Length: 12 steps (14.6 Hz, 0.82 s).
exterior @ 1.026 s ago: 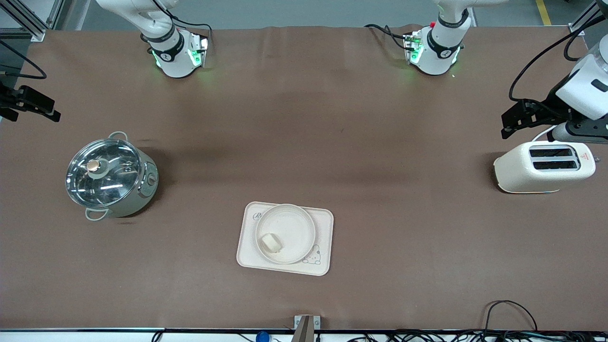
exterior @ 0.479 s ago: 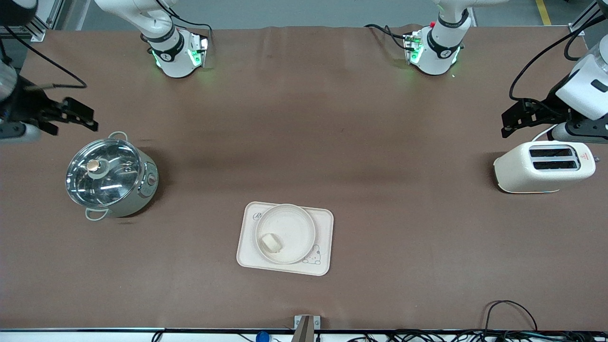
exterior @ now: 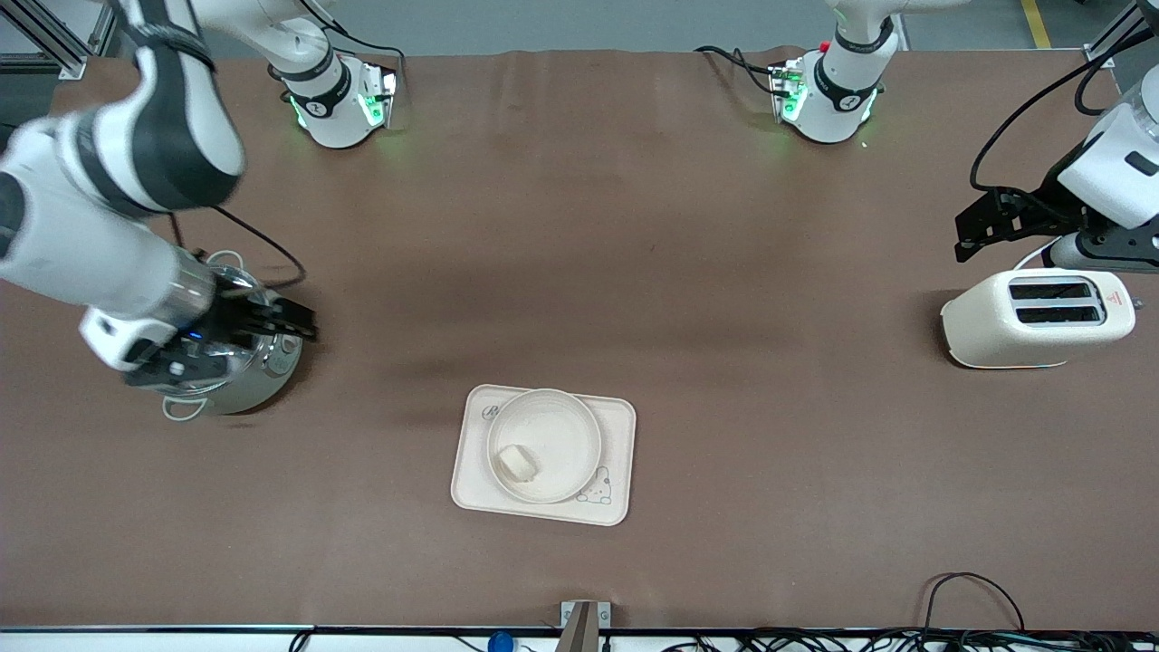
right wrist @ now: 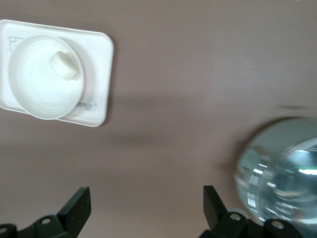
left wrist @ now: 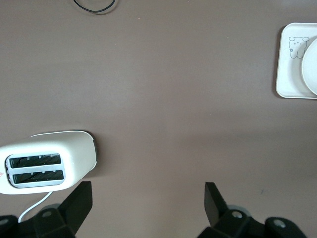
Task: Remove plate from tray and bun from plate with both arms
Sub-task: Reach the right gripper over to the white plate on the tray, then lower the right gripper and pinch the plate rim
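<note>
Two steps make up this job, and as far as the views show neither is begun: the bun (exterior: 517,463) lies in the plate (exterior: 561,426), and the plate sits on the tray (exterior: 617,462), covering much of it.

Starting at the right arm's end of the table, the right gripper (exterior: 294,319) hangs over the lidded steel pot (exterior: 272,376), its fingers (right wrist: 77,208) spread wide with nothing between them. Its wrist view shows the pot's glass lid (right wrist: 282,171) blurred close beneath and the tray with plate and bun well off toward the table's middle; the blur suggests this arm is moving, probably toward the tray, though that is only a reading.

At the middle, nearer the front camera than pot or toaster, sits the tray, its rabbit drawing (exterior: 598,491) peeking out from under the plate's rim. The bun rests off-centre in the plate, on the side toward the right arm's end.

At the left arm's end, the left gripper (exterior: 976,234) waits in the air just beside the cream toaster (exterior: 996,330), fingers (left wrist: 79,201) fully parted and holding nothing.

What remains: lift the plate off the tray, and take the bun out of the plate.
</note>
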Motion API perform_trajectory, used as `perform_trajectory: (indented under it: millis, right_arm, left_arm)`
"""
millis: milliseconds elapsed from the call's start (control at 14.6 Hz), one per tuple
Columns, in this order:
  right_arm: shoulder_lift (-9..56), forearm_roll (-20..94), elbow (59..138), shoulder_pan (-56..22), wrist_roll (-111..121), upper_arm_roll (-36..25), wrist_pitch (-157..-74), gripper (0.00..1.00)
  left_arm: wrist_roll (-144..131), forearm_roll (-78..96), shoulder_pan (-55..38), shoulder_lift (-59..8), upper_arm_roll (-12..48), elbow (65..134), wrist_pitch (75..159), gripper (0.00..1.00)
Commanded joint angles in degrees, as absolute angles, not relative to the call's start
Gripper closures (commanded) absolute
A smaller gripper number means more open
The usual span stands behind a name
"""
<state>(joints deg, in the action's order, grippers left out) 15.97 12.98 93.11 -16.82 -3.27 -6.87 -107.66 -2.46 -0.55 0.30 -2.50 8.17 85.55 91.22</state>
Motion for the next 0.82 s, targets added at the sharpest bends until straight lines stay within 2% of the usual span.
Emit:
perform_trajectory:
  millis: [0,411,753]
  right_arm:
    - [21.8,21.2,93.2,-19.6,-4.3,-7.3,-112.4,0.00]
    - [34.1,33.8,90.7,-25.2,-10.6,-7.3,-123.7,0.00]
    - [41.2,34.2,89.6,-30.0,-21.0,-7.3,-131.2,0.00]
  left_arm:
    - [-2.4,-1.3,0.4,-2.5,8.5,84.7,90.2,0.00]
    - [-2.2,-1.3,0.5,-2.5,8.5,84.7,90.1,0.00]
    - [-2.0,-1.3,0.5,-2.5,8.5,84.7,90.2,0.00]
